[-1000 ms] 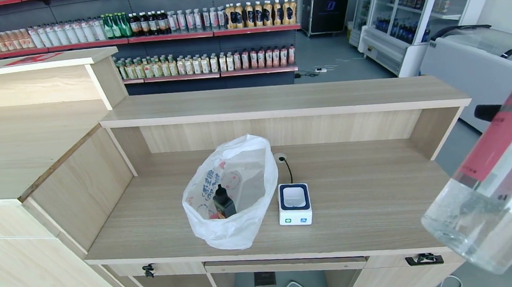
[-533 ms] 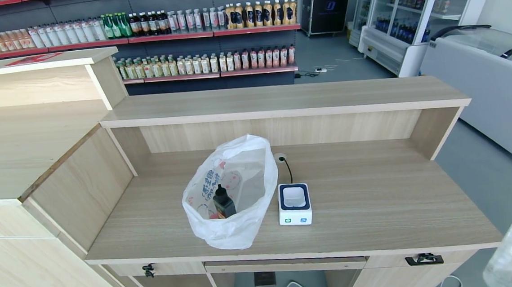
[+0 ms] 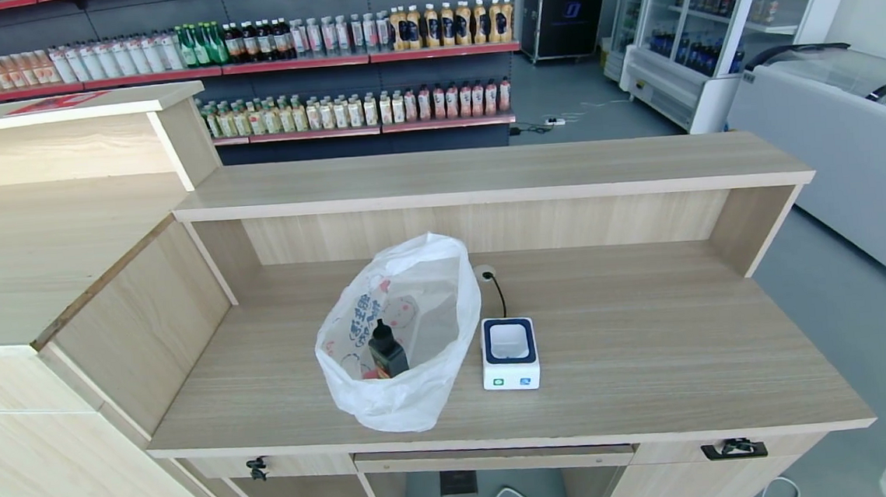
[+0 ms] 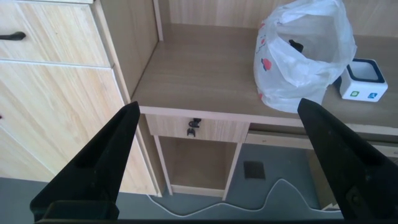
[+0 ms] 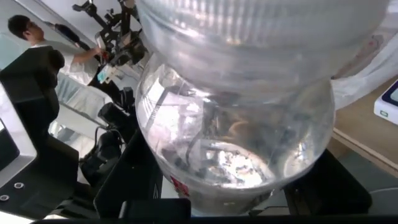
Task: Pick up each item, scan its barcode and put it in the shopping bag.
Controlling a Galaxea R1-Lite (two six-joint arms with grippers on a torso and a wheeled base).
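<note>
Clamping an apparently unscanned clear bottle well right of the barcode scanner, the right gripper is busy, the left gripper gapes empty, and one dark bottle already stands in the shopping bag.

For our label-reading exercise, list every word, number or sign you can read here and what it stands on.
Nothing reads clearly.
Shopping bag: blue and red print, too blurred.
Scanner: two small icons, no legible text.
Shelf bottles: labels too small.
Clear bottle: print unreadable.
Black case: white mark, too small.
</note>
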